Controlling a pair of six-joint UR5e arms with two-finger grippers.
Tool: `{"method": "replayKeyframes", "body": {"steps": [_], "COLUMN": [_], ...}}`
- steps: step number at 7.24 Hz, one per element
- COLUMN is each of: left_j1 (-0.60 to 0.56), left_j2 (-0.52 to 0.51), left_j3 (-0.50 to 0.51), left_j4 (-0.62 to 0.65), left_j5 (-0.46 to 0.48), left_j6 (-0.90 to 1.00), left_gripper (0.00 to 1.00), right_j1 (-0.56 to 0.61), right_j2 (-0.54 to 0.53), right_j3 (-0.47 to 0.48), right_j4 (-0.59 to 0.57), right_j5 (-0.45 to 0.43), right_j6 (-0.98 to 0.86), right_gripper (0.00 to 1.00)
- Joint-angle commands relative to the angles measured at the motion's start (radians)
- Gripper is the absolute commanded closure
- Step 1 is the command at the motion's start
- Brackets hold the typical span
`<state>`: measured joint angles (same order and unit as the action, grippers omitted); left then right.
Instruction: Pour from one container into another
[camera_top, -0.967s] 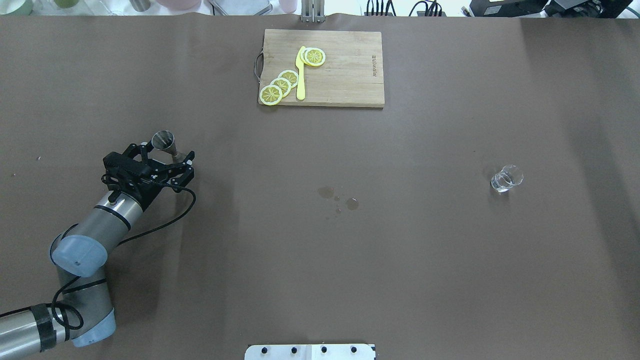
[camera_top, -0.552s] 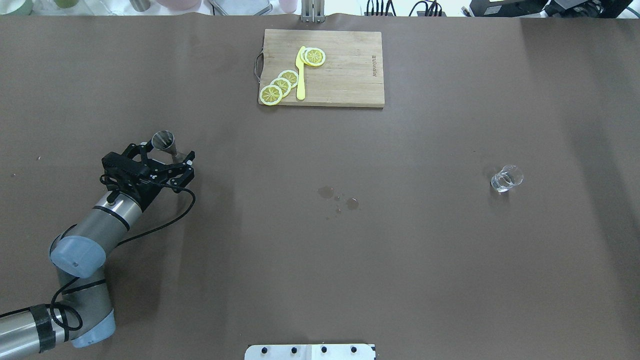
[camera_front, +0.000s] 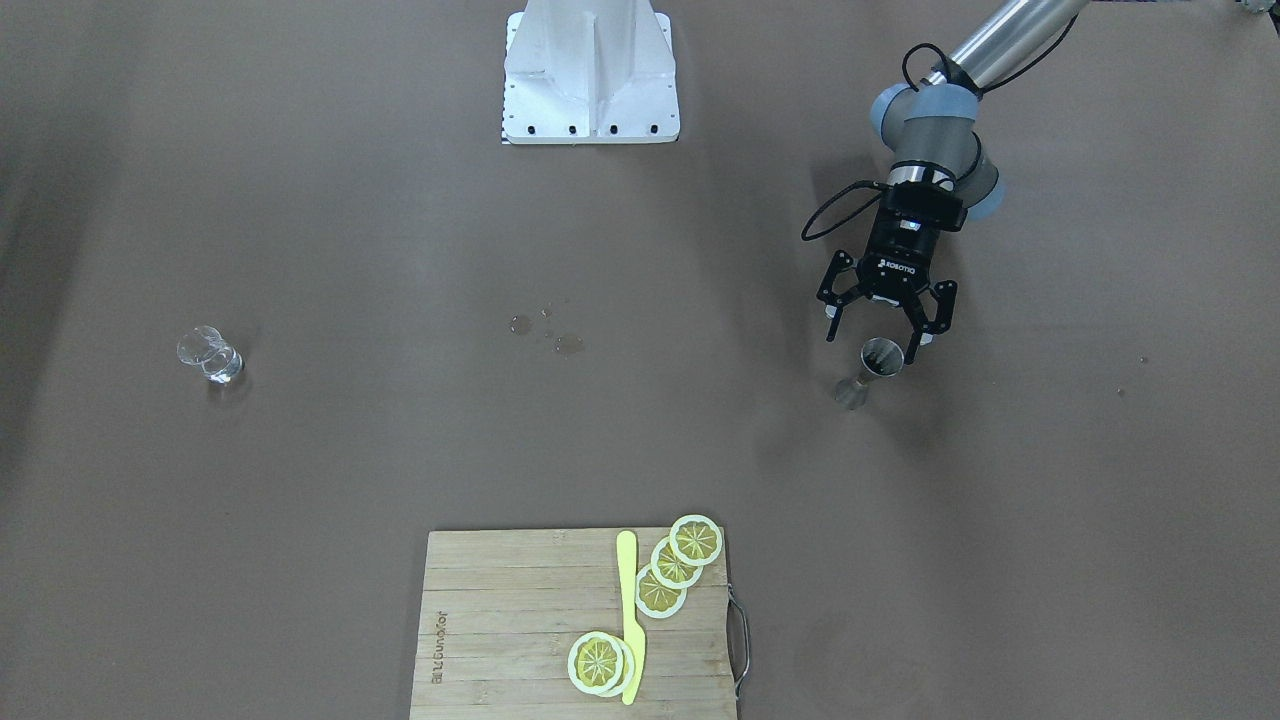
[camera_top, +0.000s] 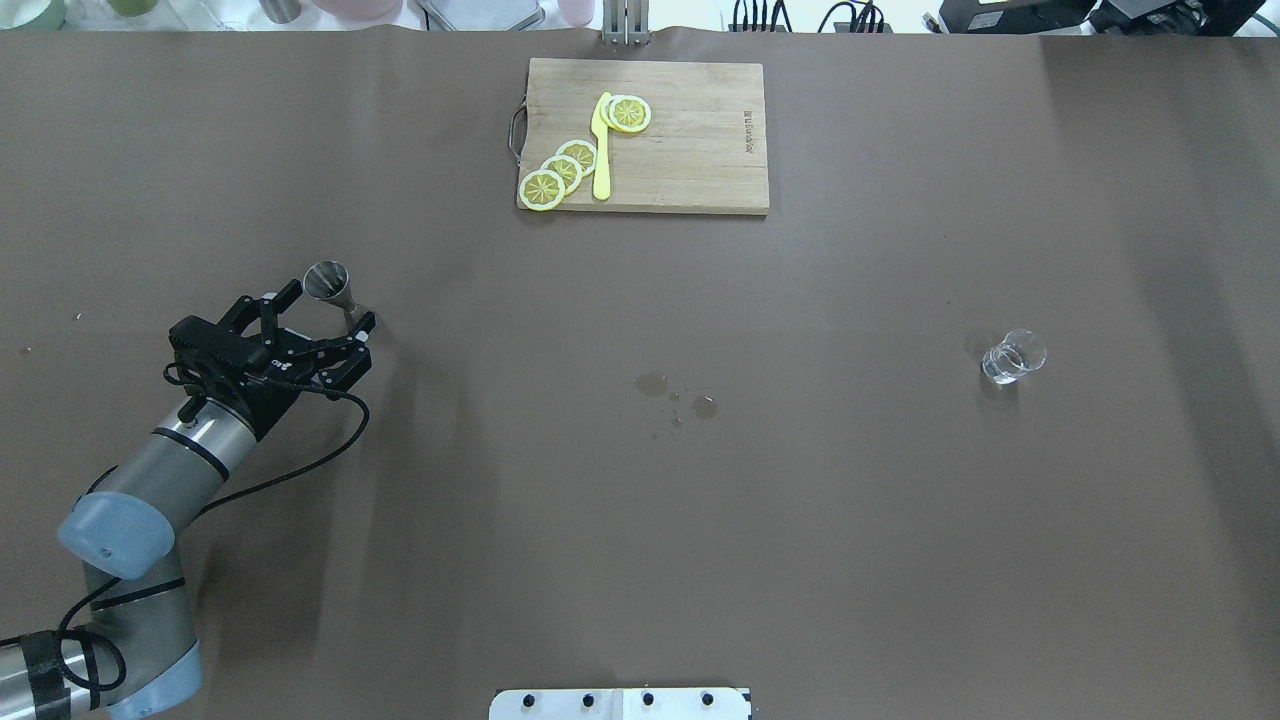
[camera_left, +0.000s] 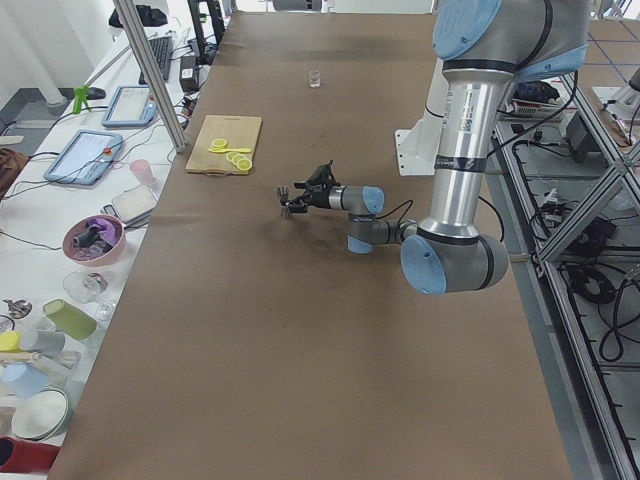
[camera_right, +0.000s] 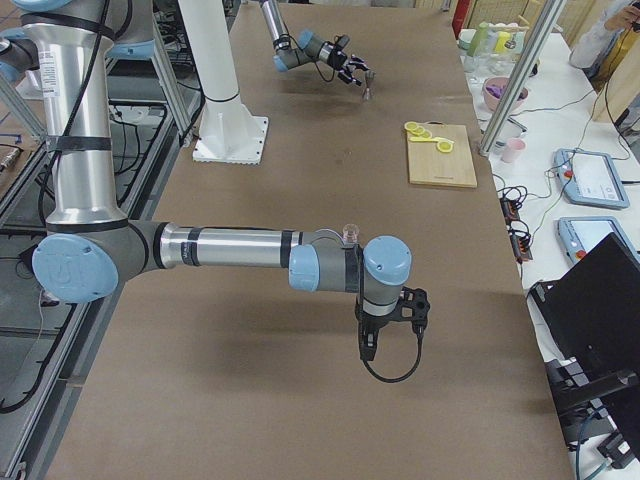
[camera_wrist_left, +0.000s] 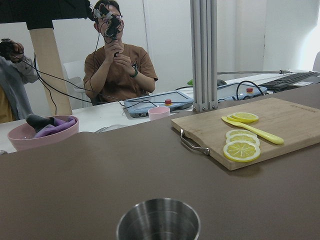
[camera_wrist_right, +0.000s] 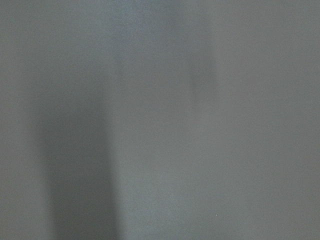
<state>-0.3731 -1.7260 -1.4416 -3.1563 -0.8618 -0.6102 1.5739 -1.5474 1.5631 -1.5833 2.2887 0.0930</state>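
Note:
A small steel jigger (camera_top: 327, 281) stands upright on the brown table at the left; it also shows as the jigger (camera_front: 880, 357) in the front view. My left gripper (camera_top: 329, 306) is open, and its fingertips (camera_front: 923, 335) flank the jigger's near side without holding it. The left wrist view has the jigger's rim (camera_wrist_left: 158, 220) close at the bottom. A clear glass (camera_top: 1013, 357) stands far off on the right side. My right gripper (camera_right: 391, 335) shows only in the right side view, well above the table near the glass (camera_right: 350, 231); it is open.
A wooden cutting board (camera_top: 690, 140) at the far edge carries lemon slices (camera_top: 558, 172) and a yellow knife (camera_top: 601, 145). Wet drops (camera_top: 677, 395) mark the table's middle. The robot's base plate (camera_front: 590, 75) sits at the near edge.
My left gripper has drawn back a little from the jigger, toward the robot's left, staying open. The jigger and the glass have not moved.

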Motion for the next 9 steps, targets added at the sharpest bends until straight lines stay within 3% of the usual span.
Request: {"method": "replayKeyframes", "body": {"steps": [1,3,4,5,8,9], "left_j1": [0.02,0.028,0.028,0.026,0.006,-0.065], "left_j2": [0.064,0.144,0.164,0.202,0.175,0.117], "left_j3": [-0.101,-0.225,-0.294,-0.401,-0.531,-0.543], "left_j4": [0.004,0.037,0.12,0.24,0.655,0.729], "left_j5": [-0.003,-0.005,-0.003,-0.002,-0.025,-0.122], "left_j6": [0.053,0.055,0.055,0.055,0.05,0.052], "left_gripper": [0.02,0.02,0.02,0.02,0.02,0.02], "right_j1": [0.0,0.0,0.0,0.0,0.0,0.0], "right_j2": [-0.005,-0.003,-0.003,-0.003,-0.007,-0.007], "right_j3": [0.002,0.0,0.002,0.0,0.0,0.0], "right_j4": [0.002,0.002,0.002,0.002,0.002,0.002], "right_j5": [-0.003,-0.006,-0.003,-0.002,0.002,0.002], "right_j6": [-0.001,0.001,0.002,0.002,0.001,0.001], "right_gripper": [0.0,0.0,0.0,0.0,0.0,0.0]}}
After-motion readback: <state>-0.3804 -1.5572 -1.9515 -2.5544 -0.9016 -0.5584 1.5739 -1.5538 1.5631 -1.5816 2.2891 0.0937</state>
